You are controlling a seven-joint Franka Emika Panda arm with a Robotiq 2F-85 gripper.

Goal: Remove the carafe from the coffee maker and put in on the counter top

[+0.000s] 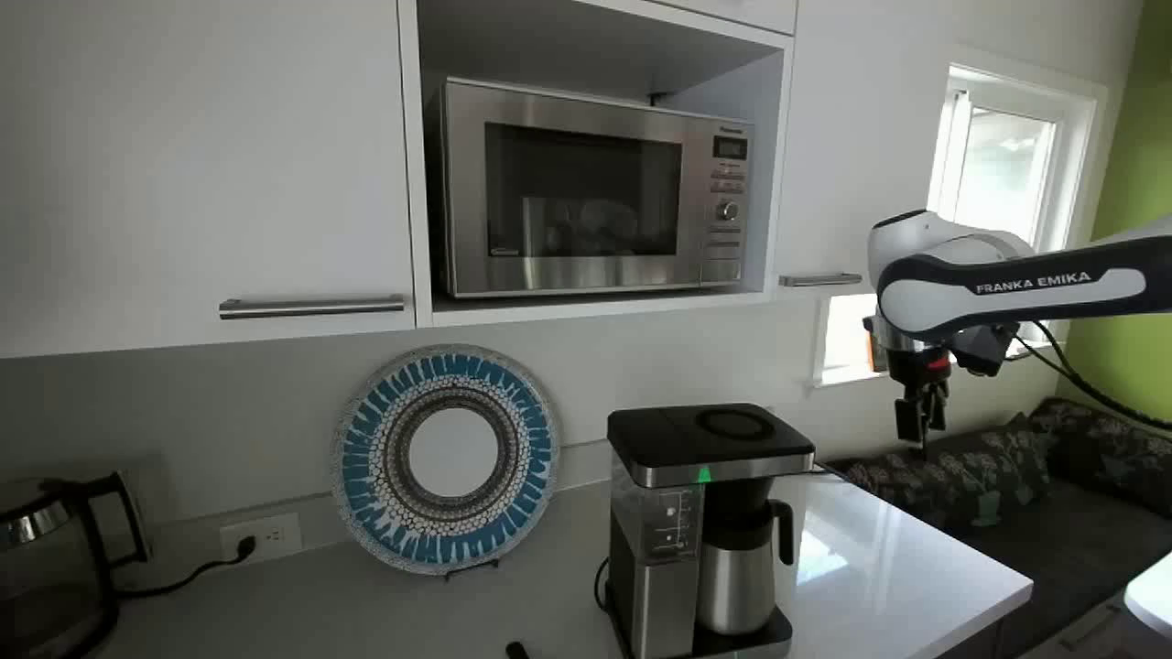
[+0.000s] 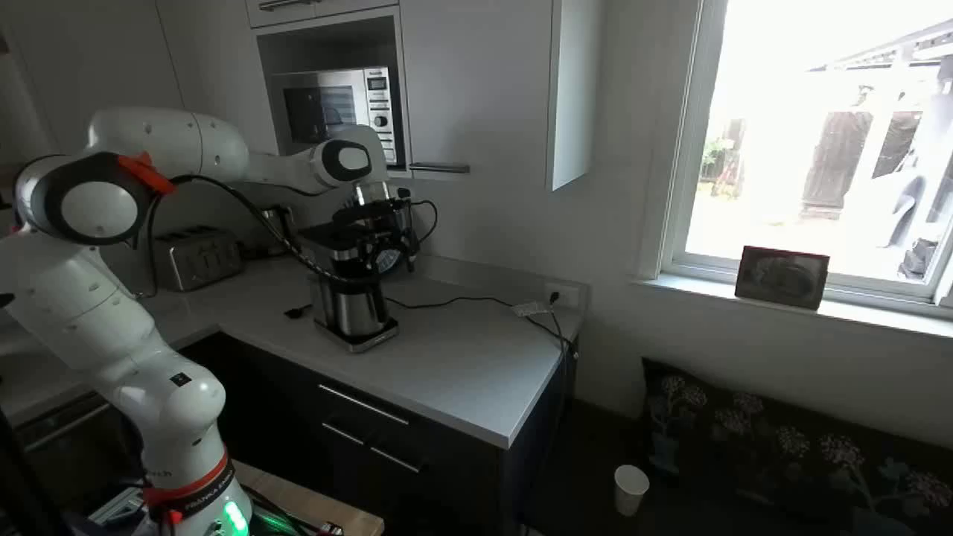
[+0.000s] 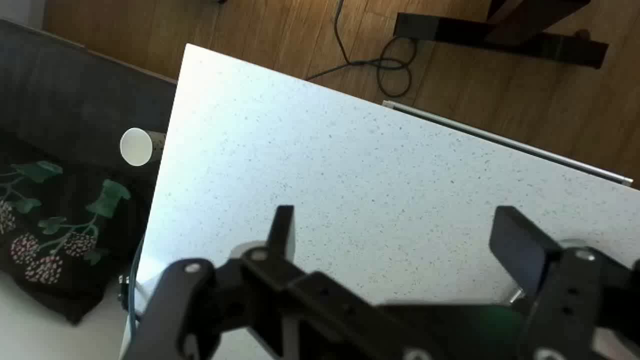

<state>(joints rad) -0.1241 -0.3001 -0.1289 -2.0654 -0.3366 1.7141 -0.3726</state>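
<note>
The steel carafe point(image 1: 737, 590) with a black handle sits inside the coffee maker point(image 1: 666, 604), on its base. The carafe point(image 2: 357, 311) and coffee maker point(image 2: 322, 298) also show in an exterior view, standing on the pale counter top point(image 2: 447, 372). My gripper point(image 1: 921, 426) hangs fingers down, higher than the carafe and to its right there. In an exterior view the gripper point(image 2: 391, 249) overlaps the coffee maker's upper part. In the wrist view the gripper point(image 3: 397, 230) is open with nothing between its fingers, over the counter top point(image 3: 350, 150). The carafe is not recognisable there.
A microwave point(image 1: 586, 192) sits in a cabinet above. A decorated plate point(image 1: 366, 458) leans on the wall, and a kettle point(image 1: 46, 549) stands at the left. A toaster point(image 2: 202, 257) and a power cable point(image 2: 461, 299) lie along the counter. A white cup point(image 2: 631, 487) is beyond the counter's end.
</note>
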